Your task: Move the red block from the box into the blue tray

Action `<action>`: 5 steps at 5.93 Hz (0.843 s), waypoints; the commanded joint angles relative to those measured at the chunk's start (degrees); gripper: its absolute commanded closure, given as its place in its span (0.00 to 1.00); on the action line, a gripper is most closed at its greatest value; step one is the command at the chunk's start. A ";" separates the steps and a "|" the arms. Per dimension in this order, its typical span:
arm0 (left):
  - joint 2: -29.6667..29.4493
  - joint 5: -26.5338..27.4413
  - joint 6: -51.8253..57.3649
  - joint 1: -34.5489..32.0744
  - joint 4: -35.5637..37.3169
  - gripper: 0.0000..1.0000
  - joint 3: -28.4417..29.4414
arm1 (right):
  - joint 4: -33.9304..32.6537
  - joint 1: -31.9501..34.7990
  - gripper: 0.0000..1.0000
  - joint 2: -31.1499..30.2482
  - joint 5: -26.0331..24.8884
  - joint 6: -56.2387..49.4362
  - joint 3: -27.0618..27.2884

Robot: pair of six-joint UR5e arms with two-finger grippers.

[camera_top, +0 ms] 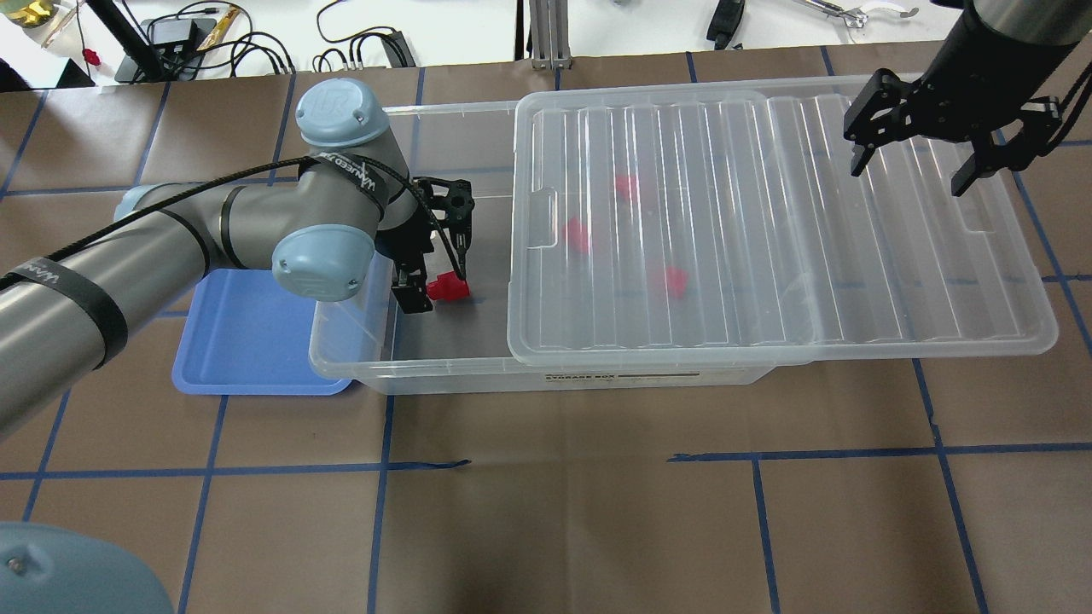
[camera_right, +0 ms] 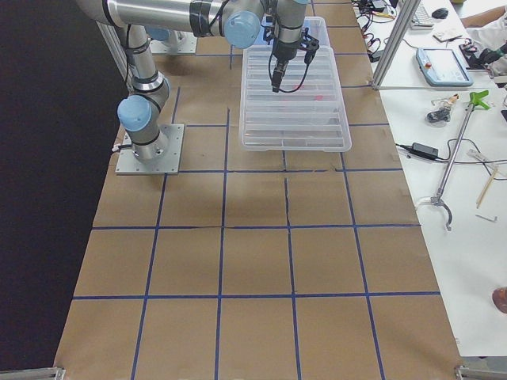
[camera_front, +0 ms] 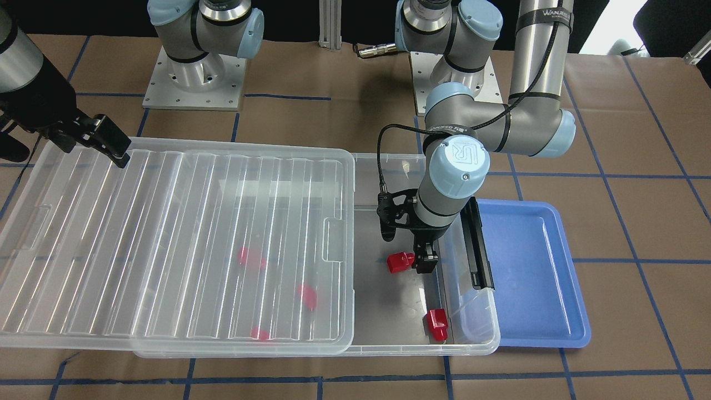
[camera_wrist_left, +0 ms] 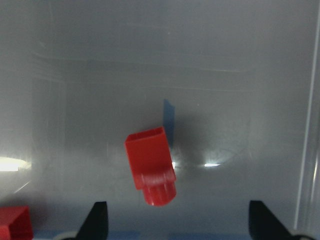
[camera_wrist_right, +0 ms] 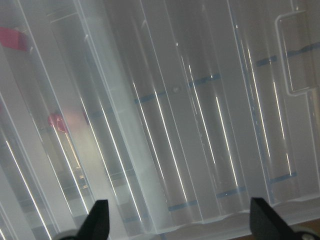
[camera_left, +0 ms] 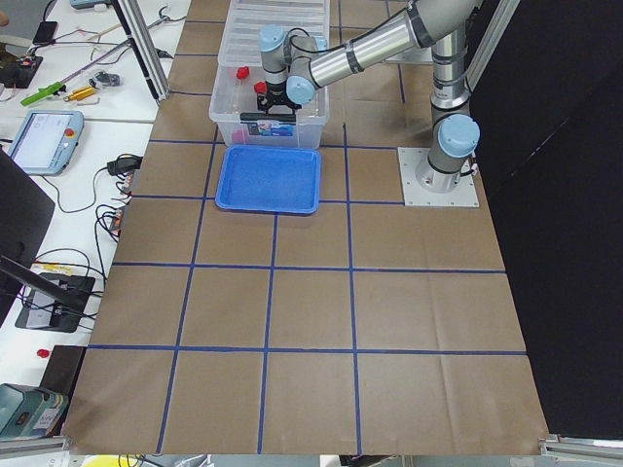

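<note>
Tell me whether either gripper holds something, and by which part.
Nothing is held. The left gripper is open near the red block; the right gripper is open over the lid.

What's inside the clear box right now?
Two red blocks lie at the uncovered end of the box; three more show blurred through the lid. Anything else beneath it is unclear.

Overhead + front cams face each other, sharing box [camera_top: 426,372]; wrist cams v. close.

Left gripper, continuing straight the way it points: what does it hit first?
Most likely the red block, lying almost centred ahead of the open left gripper on the box floor; how far off is unclear.
</note>
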 commanded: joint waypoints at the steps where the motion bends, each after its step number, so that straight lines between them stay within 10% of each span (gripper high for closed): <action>1: -2.94 0.59 -1.86 -2.71 4.11 0.02 -0.63 | 0.03 1.46 0.00 -0.33 -0.34 0.19 -0.03; 2: -3.82 0.60 -1.95 -2.73 4.48 0.06 -0.63 | -0.23 4.08 0.00 -0.33 -0.96 1.41 -0.12; 4: -3.65 0.86 -1.77 -2.38 4.66 0.81 -0.72 | -0.14 6.21 0.00 -0.33 -0.35 5.29 -0.12; 5: -3.30 0.95 -1.78 -2.29 4.57 0.94 -0.46 | -0.06 7.44 0.00 -0.68 -0.26 5.90 0.14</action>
